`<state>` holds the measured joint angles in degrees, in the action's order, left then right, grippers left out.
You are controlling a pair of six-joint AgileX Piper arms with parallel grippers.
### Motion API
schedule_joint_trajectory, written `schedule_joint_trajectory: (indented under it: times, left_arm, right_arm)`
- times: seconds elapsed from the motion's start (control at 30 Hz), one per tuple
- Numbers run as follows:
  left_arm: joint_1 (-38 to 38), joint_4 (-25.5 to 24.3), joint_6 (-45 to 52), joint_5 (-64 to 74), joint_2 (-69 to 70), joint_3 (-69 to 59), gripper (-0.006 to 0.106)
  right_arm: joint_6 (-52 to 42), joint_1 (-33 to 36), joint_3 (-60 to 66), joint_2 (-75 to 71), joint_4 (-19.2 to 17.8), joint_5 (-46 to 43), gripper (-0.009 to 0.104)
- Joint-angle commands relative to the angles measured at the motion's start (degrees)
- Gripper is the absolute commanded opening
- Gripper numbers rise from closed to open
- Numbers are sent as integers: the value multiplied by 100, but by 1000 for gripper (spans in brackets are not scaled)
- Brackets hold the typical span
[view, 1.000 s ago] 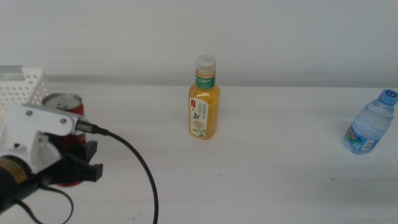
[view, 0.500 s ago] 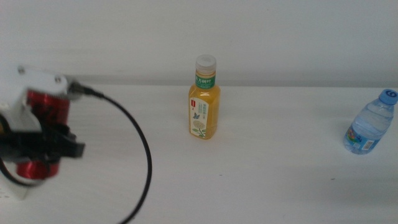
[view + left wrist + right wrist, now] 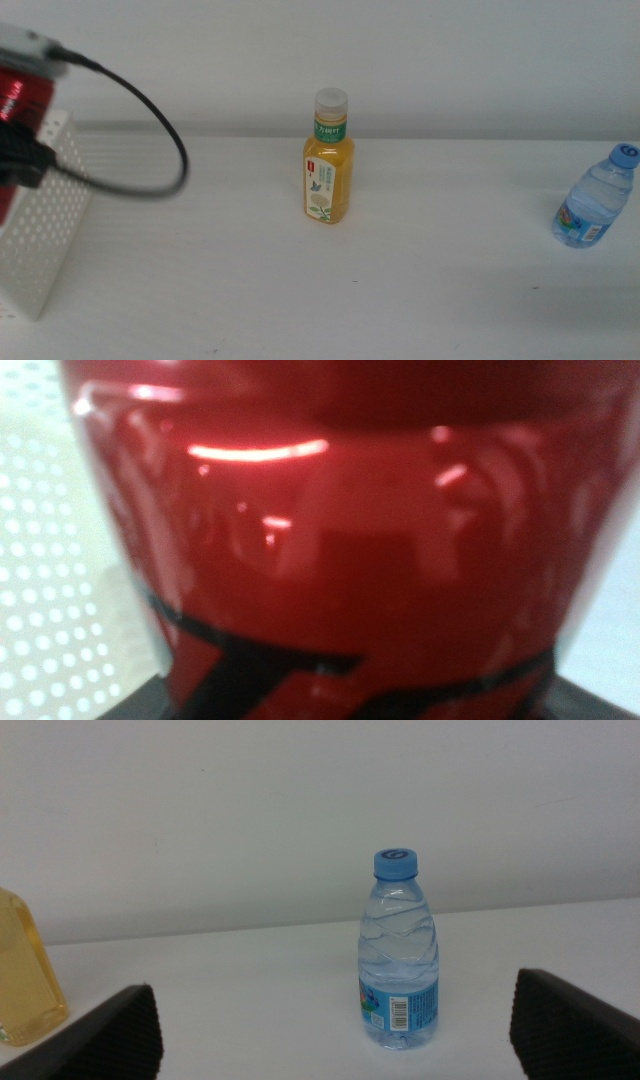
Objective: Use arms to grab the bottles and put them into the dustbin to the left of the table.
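Closest to the middle camera, at the far left edge, the left pincer (image 3: 12, 165) is clamped on the red soda can (image 3: 18, 92), raised off the surface and hanging over the white perforated dustbin (image 3: 45, 235); in the left wrist view the can fills almost the whole frame, with the bin's dotted wall beside it. Judging from this, the first of three containers is about to be dropped but is not yet inside. The right pincer (image 3: 335, 1020) waits with its jaws wide apart, facing the small clear water bottle (image 3: 398, 952), which stands upright near the right edge of the white surface (image 3: 450, 290). Farther back, mid-surface, the orange juice bottle (image 3: 328, 160) stands upright, untouched. Two containers remain to collect.
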<state>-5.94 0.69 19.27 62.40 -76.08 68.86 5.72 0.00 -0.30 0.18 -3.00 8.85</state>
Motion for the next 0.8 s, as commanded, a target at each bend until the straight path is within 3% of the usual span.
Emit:
schedule_joint_trajectory:
  times: [0.0, 0.4, 0.77]
  left_arm:
    - [-411, 359, 467, 244, -322, 498, -2]
    - [-1780, 216, 1350, 461, -1841, 1637, -2]
    - [-1942, 76, 1481, -651, -2927, 1635, -2]
  right_arm:
    - [-15, 6, 252, -223, -69, -58, 93]
    - [-15, 6, 252, -223, -69, -58, 93]
    - [-15, 6, 252, -223, -69, -58, 93]
